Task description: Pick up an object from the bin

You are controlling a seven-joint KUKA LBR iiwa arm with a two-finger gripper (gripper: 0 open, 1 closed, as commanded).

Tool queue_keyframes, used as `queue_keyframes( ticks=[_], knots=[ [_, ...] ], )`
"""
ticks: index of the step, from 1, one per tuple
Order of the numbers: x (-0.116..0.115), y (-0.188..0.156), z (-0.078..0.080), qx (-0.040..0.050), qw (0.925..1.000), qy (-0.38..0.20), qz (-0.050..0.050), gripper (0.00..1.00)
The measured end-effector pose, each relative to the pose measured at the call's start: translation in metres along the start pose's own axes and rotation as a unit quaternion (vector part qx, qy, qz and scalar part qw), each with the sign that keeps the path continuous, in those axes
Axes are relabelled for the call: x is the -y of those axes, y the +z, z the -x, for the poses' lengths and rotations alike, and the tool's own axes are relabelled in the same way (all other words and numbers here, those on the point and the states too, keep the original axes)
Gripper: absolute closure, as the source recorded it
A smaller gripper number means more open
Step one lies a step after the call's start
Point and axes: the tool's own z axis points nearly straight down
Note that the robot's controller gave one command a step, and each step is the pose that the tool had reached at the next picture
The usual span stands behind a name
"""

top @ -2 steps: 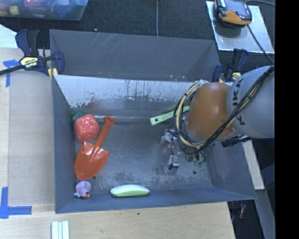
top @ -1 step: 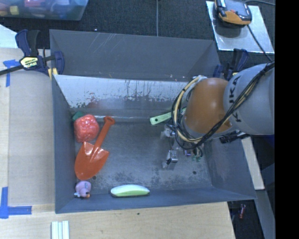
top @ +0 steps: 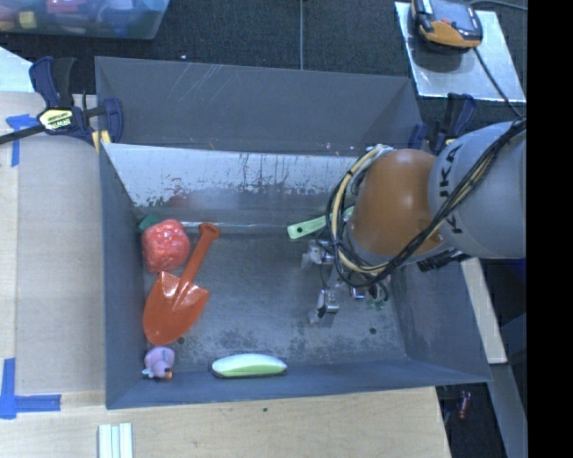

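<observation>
Orange shovel, handle toward upper right

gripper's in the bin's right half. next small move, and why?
Probably slide toward the pale green oblong piece: the gripper is over bare bin floor, and that piece lies alone, apart from the shovel.

Dark floor lies behind the bin, and past its far right corner a white table bears an orange gadget.
</observation>
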Motion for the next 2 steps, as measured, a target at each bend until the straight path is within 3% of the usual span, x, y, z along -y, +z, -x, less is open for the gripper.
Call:
queue_keyframes(
  ticks=[1, 2],
  knots=[
    [0.057, 0.004, 0.003, 0.0029, 0.9952, -0.098, -0.003, 0.0],
    [0.086, 0.006, 0.037, 0.0028, 0.9944, -0.106, -0.002, 0.0]
  ],
)
